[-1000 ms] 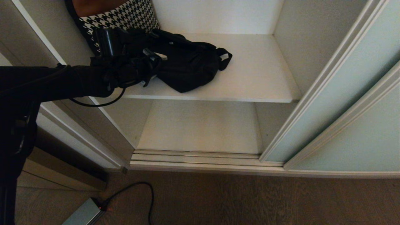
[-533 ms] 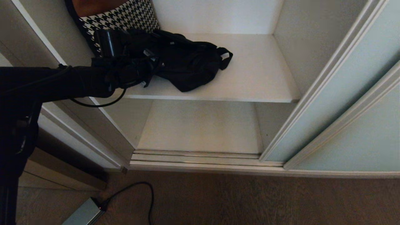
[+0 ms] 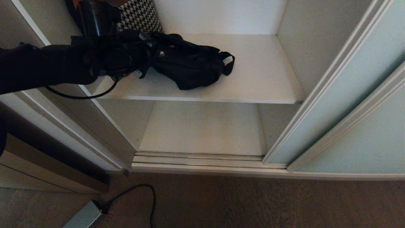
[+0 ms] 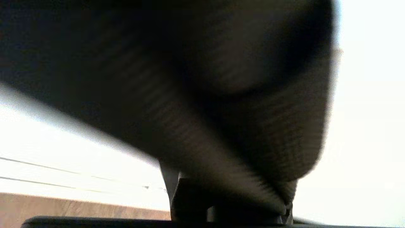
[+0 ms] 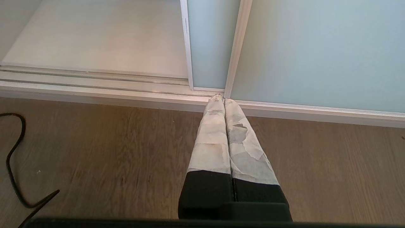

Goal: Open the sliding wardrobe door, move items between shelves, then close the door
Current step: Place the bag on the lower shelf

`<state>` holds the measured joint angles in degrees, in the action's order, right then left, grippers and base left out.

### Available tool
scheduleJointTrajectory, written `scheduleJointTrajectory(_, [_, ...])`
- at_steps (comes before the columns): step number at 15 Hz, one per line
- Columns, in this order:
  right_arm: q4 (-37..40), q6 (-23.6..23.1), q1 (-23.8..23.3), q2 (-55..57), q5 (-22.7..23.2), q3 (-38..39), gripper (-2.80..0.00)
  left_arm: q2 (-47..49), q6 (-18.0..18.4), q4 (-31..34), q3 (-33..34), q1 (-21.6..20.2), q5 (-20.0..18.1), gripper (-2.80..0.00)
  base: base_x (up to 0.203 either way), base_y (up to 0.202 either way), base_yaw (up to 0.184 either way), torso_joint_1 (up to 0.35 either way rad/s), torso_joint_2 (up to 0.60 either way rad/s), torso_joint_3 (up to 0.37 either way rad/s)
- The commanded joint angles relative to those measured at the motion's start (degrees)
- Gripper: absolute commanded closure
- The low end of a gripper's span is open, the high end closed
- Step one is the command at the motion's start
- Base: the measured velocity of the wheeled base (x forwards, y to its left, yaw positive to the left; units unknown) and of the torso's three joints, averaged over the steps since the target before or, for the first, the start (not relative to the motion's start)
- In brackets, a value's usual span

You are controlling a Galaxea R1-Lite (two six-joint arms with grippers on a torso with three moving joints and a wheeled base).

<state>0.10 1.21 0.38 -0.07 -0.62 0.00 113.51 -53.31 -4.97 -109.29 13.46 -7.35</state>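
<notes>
Wood floor (image 3: 240, 202) below left gripper (image 3: 144, 60); sliding wardrobe door (image 3: 348, 104) slid open, well to its right. Upper of the shelves (image 3: 262, 79) under it carries black bag (image 3: 190, 68), gripper clamped on bag's fabric. Right gripper (image 5: 223, 98) closed, empty.

Frosted sliding wardrobe door (image 3: 345, 104) open, white shelves (image 3: 253, 79) exposed.

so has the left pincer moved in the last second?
Yes. The left pincer, shut on the black bag, has risen and drawn left, judged against the upper shelf's front edge; the bag's near end has lifted with it.
</notes>
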Motion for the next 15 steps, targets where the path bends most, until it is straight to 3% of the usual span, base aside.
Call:
scheduleJointTrajectory(1, [-0.01,0.02,-0.03,-0.10,0.01,0.00,0.00,-5.64,1.47,1.62,0.21,1.21,-0.10,0.00,0.000,0.000,0.000,0.000,0.00,0.000])
scheduleJointTrajectory(5, [-0.01,0.02,0.01,-0.10,0.01,0.00,0.00,-11.82,8.96,4.76,1.59,1.60,-0.08,0.00,0.000,0.000,0.000,0.000,0.00,0.000])
scheduleJointTrajectory(9, [-0.01,0.02,0.01,-0.10,0.01,0.00,0.00,-17.21,19.67,5.41,6.53,1.63,-0.11,0.00,0.000,0.000,0.000,0.000,0.00,0.000])
scheduleJointTrajectory(15, [-0.01,0.02,0.04,-0.10,0.01,0.00,0.00,-24.02,30.52,8.97,8.08,1.66,-0.33,0.00,0.000,0.000,0.000,0.000,0.00,0.000])
